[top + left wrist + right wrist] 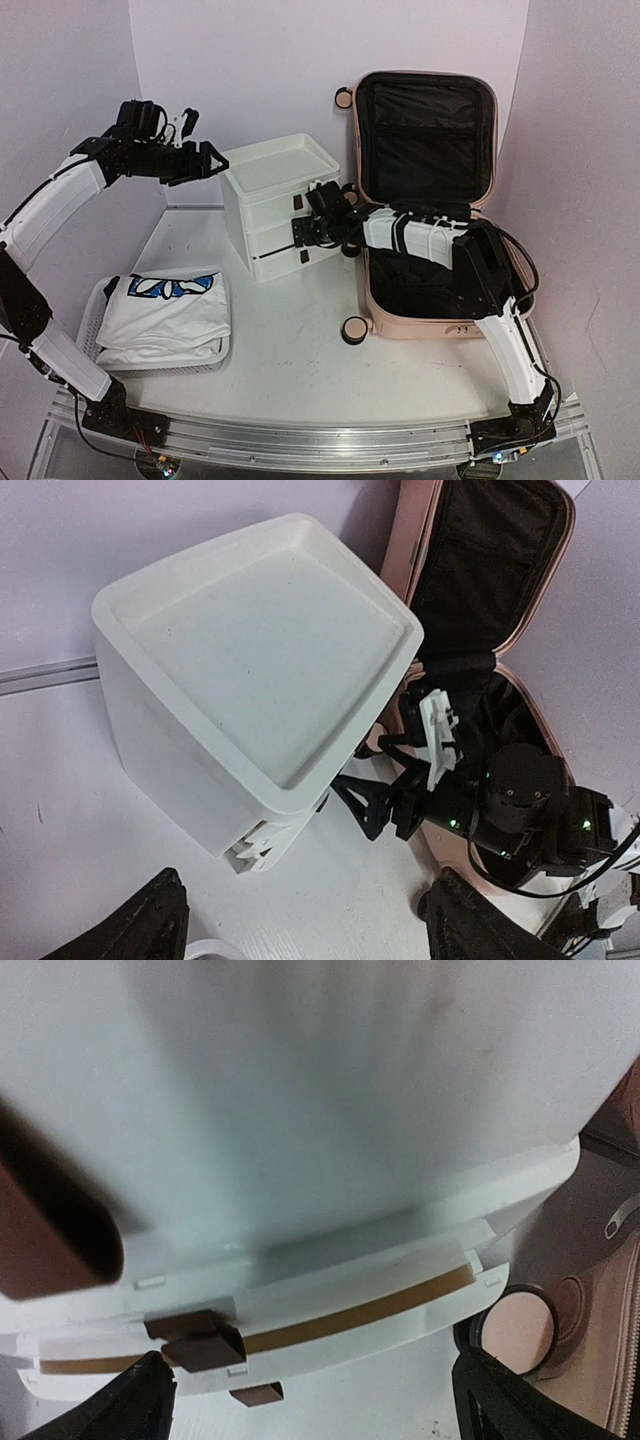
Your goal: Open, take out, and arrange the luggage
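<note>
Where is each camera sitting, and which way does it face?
Top external: above and behind the bases, looking down at the open luggage and drawer unit; both arms show.
Left wrist: raised, looking down on the drawer unit's top; open left pincer at bottom.
Right wrist: close against the drawer fronts; open right pincer at bottom.
Shared: all see the drawer unit.

White plastic drawer unit (330, 1110): fills most of the frame, close and blurred. Thin tan strip (380, 1310) in the gap between two drawer fronts. Small dark-brown rectangular handle (205, 1345), a second one (255, 1393) below it. Blurred brown block (40, 1230) at left edge, identity unclear. Pale pink hard-shell luggage (600, 1360) at right, with its cream, black-rimmed caster wheel (520, 1328). Right gripper (315, 1410): black fingertips (110, 1410) at the bottom corners, spread wide, nothing between them.
</note>
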Tool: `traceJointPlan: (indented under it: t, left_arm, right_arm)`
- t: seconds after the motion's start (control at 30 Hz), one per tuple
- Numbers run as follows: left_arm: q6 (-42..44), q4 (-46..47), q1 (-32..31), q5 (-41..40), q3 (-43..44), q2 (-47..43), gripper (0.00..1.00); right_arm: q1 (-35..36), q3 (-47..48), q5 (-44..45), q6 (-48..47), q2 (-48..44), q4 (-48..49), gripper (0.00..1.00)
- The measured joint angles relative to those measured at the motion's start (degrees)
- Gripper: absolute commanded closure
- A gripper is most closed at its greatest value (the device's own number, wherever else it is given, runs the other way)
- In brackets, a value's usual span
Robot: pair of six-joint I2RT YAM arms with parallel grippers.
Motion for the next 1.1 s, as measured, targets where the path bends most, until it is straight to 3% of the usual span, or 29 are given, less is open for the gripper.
traceJointPlan:
  t: [0.33,0.63,0.83,1.1]
  left_arm:
    - [4.0,3.1,0.0,-2.0,-9.7,-4.6,0.18]
    - [4.8,6.2,0.1,-2.2,-10.0,-7.3,0.18]
    - [4.3,6.6,0.4,-1.3,-10.3,-7.1,0.18]
    - [4.3,7.6,0.7,-1.4,-10.8,-7.0,0.18]
  right_arm:
    - [1.0,4.2,2.8,0.9,4.8,4.4,0.02]
    - [1.1,-14.6,-3.7,-1.7,-4.2,5.0,0.03]
    - [1.1,-19.7,-6.6,-4.5,-7.0,5.8,0.19]
    - [1.1,-13.6,-10.1,-5.5,-2.8,10.1,0.3]
